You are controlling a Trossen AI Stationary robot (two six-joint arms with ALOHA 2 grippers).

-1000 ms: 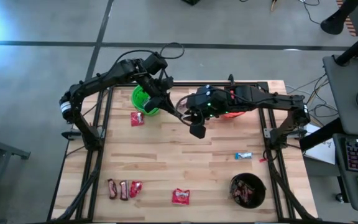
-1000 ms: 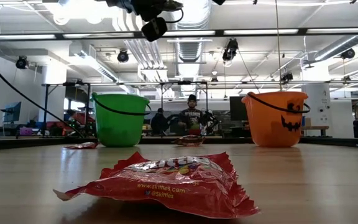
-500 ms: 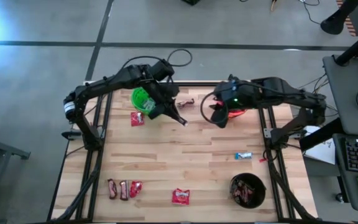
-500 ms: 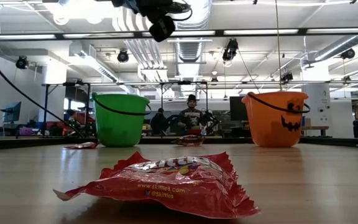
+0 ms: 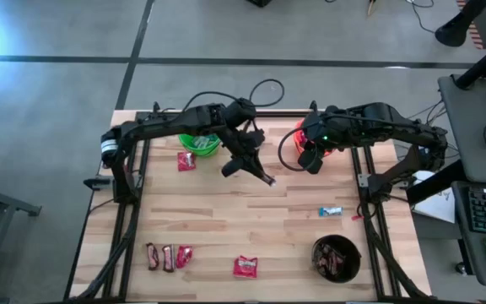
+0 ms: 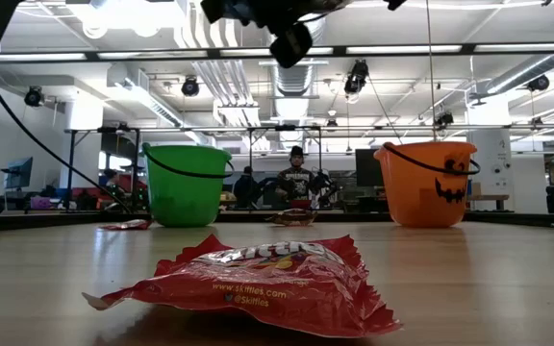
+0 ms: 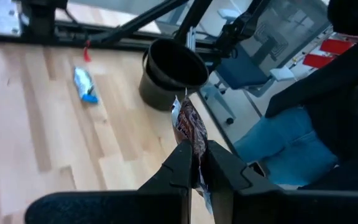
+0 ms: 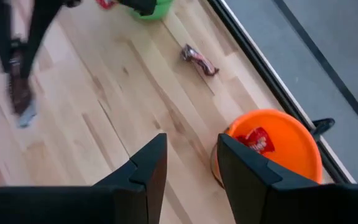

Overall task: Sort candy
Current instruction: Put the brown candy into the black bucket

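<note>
Red packet nearest the low camera (image 6: 258, 281): lies flat on the table (image 5: 226, 211), filling the lower middle of the low view; in the high view it sits at the lower centre.
Front-left candy (image 5: 165, 256): two dark brown bars and a small red packet side by side, lower left of the high view.
Black bucket (image 5: 336, 257): lower right of the high view, wrapped sweets inside; my left wrist view shows it too, upper middle of that frame.
Light-blue-and-white bar (image 5: 331, 210): flat on the wood, right of centre in the high view, apart from the black bucket.
My left gripper (image 5: 263, 176): above the table's middle; my fingers (image 7: 182, 163) are pressed together on a dark brown bar (image 7: 190, 129), which stands up between them.
My right gripper (image 5: 309, 160): over the far right part of the table, just beside the orange bucket (image 5: 321, 150); my fingers (image 8: 148, 163) stand apart with nothing between them.
Orange bucket contents: one red packet (image 8: 255, 140) lies inside.
Far candy: a brown bar (image 8: 199, 60) lies on the wood between the two far buckets; a red packet (image 5: 186, 160) lies near the green bucket (image 5: 197, 143), upper left of the table.
</note>
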